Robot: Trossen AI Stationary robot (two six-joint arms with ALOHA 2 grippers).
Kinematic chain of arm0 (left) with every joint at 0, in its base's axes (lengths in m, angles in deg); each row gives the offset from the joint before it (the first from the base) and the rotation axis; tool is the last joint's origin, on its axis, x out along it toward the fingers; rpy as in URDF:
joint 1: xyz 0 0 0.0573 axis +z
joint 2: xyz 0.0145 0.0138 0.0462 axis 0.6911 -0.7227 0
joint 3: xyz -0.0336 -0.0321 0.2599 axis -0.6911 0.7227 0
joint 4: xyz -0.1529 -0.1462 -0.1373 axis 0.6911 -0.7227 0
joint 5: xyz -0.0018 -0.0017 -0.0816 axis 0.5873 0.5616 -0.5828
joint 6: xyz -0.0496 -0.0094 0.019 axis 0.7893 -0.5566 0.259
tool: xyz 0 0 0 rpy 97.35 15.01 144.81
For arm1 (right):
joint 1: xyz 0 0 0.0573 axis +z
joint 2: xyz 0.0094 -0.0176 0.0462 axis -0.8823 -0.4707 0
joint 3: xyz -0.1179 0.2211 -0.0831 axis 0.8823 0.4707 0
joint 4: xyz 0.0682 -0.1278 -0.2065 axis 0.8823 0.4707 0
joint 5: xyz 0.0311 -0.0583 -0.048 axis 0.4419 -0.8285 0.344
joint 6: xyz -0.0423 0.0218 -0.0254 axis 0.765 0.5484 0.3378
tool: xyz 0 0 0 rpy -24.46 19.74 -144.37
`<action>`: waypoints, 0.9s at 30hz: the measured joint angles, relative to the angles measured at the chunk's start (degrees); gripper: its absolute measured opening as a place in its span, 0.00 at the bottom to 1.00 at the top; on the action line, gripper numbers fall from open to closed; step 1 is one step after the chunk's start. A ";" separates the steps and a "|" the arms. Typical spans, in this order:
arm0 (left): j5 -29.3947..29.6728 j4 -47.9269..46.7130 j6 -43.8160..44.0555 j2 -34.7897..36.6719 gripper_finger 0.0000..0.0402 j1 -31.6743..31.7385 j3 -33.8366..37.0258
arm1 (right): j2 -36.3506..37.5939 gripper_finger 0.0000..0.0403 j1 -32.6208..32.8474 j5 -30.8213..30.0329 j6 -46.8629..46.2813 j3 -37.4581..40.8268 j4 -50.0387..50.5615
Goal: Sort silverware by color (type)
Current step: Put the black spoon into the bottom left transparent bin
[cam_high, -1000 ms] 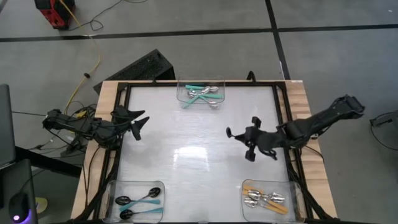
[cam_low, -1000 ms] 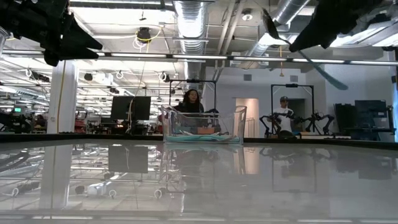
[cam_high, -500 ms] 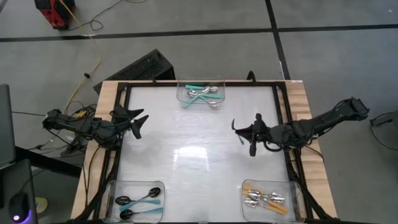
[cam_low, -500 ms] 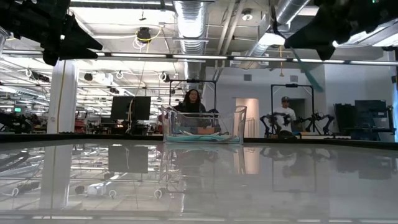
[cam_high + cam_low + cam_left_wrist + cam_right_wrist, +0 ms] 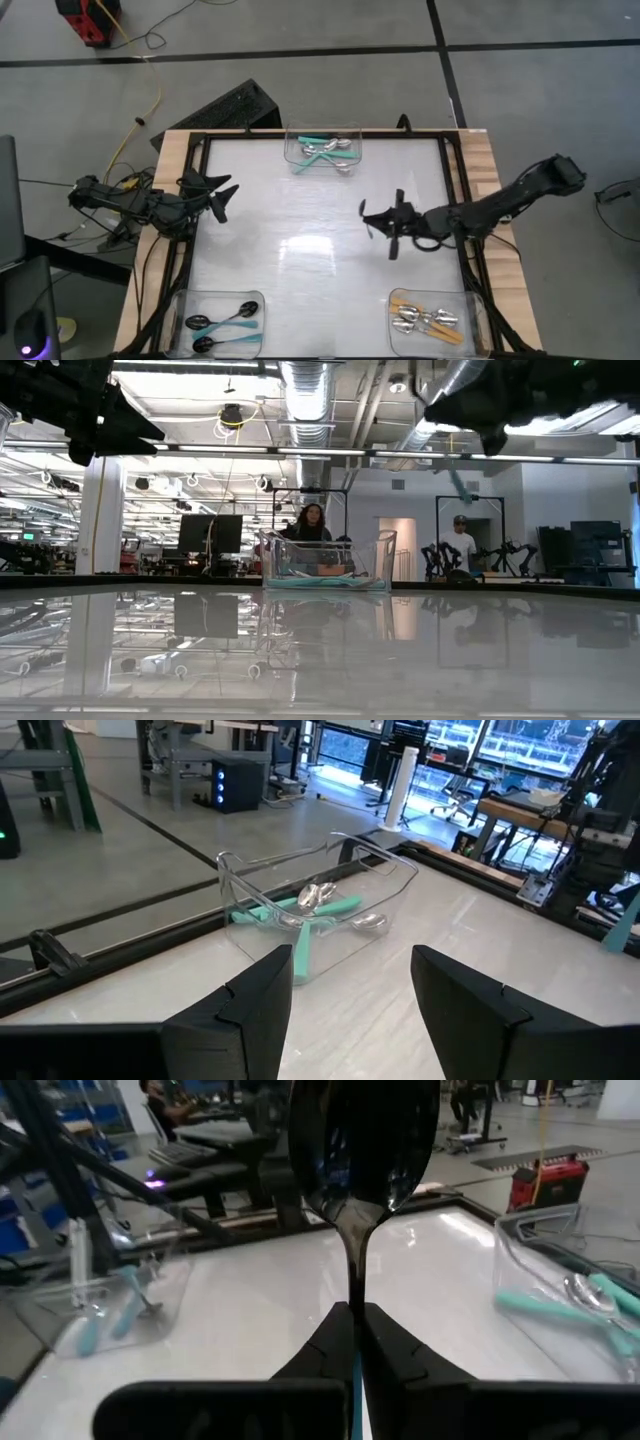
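My right gripper (image 5: 372, 215) hangs over the table's right middle, shut on a spoon with a black bowl (image 5: 362, 1140) and a teal handle (image 5: 462, 485). My left gripper (image 5: 222, 195) waits open at the left edge, holding nothing, and its wrist view looks toward the far bin (image 5: 320, 905). That clear far bin (image 5: 322, 150) holds silver-bowled spoons with teal handles. Black-bowled teal spoons lie in the near left bin (image 5: 222, 322). Orange-handled spoons lie in the near right bin (image 5: 432, 320). My right gripper pinches the spoon between its two fingers just behind the bowl, at the neck (image 5: 356, 1285). The fingers point about level from the table's right side and lie across the spoon. The bowl sticks up above the fingertips. The teal handle slants down below, clear of the table.
A black frame (image 5: 195, 250) runs round the white tabletop (image 5: 300, 260), with the three clear bins at its far edge and near corners. In the low view, people and other robot stations show in the room beyond the far bin (image 5: 325, 560).
My right gripper has tipped up from a downward slant to about level and gone a little toward the table's left, carrying the spoon with it. The spoon's teal handle now slants more steeply below the gripper. The spoon stays clear of the table.
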 joint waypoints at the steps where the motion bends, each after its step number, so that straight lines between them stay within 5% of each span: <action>1: 0.00 0.00 0.00 -0.01 0.47 0.00 0.00 | -2.25 0.06 0.00 -0.03 0.21 0.02 -2.21; 12: 0.58 -0.02 0.00 0.01 0.47 -0.02 0.00 | -25.68 0.06 0.29 6.91 1.55 -2.57 -34.99; 27: 1.21 -0.07 0.00 0.00 0.47 -0.01 0.00 | -47.79 0.06 -0.28 22.77 5.77 -29.58 -36.18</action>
